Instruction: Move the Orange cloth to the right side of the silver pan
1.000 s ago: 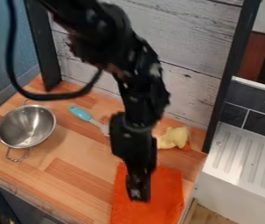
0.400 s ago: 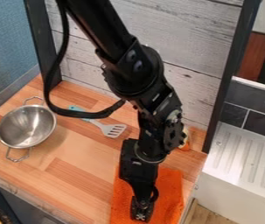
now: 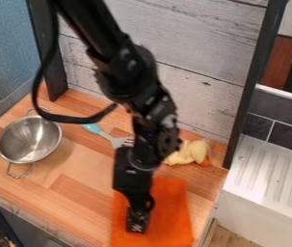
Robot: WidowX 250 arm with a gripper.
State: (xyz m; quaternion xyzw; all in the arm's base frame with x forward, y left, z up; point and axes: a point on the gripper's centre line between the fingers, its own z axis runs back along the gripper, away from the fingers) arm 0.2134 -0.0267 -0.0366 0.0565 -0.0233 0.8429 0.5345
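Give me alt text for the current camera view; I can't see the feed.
The robot's gripper is over an orange cloth at the wooden counter's front right. A silver two-handled pan sits at left, a blue-handled spatula and a yellow item behind the cloth.

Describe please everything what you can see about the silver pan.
The silver pan is a round, bowl-like vessel, shiny and apparently metal. It stands upright, open side up, on the wooden counter, at the left of the view. A thin loop handle sticks out at its near side, and part of another shows at its far side, close to the hanging black cable. The gripper is away from it, over the orange cloth.
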